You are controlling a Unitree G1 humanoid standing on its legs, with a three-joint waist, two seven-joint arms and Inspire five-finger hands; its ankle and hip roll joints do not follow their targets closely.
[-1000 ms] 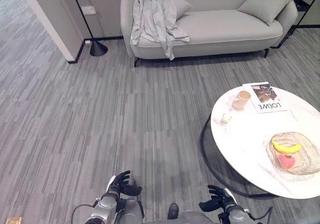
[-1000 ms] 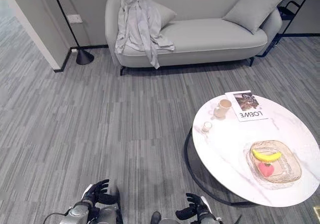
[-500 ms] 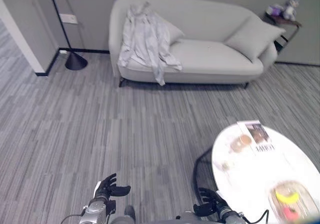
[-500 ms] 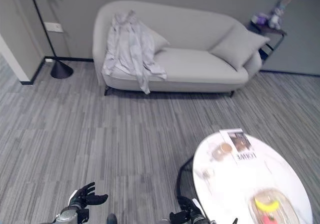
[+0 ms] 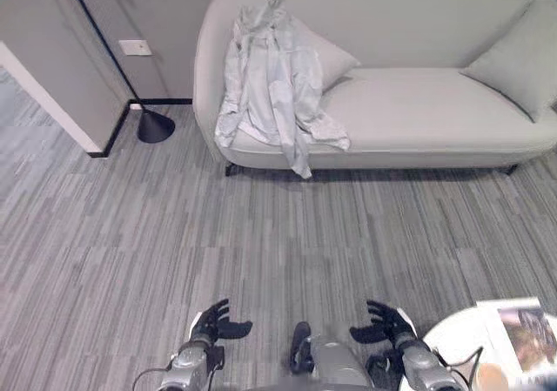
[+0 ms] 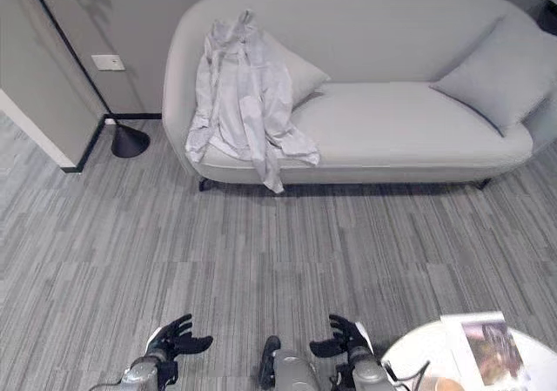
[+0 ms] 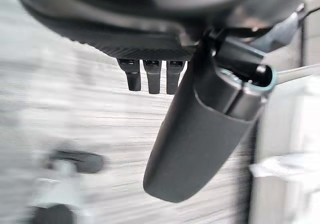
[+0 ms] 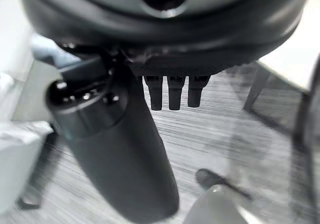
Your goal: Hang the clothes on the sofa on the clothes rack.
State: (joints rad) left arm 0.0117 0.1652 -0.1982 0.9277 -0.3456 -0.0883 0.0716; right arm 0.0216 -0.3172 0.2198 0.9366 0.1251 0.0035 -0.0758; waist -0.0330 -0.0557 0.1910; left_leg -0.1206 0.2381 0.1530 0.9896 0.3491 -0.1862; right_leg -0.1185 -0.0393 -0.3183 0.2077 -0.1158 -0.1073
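- Left eye view: the whole picture has shifted since half a second back, so that's the camera moving, not the furniture. The sofa (image 5: pixel 409 104) now fills the upper part of the frame and sits closer, which to me reads as still walking up to it, nothing picked up yet.
- The shirt (image 5: pixel 274 86), pale grey, lies against the sofa's backrest at upper centre-left, sleeves and hem spilling down past the seat edge, crumpled against a cushion (image 5: pixel 335 60).
- Left hand (image 5: pixel 215 323) and right hand (image 5: pixel 387 324) sit at the bottom edge, fingers loosely spread, holding nothing, well apart from the shirt.
- Right eye view: same scene; a floor lamp base (image 6: pixel 129 140) is at the left, a white table (image 6: pixel 418 360) peeks in lower right.
- Left wrist view: fingers straight, empty, just floor past them.
- Right wrist view: same deal, relaxed and empty.
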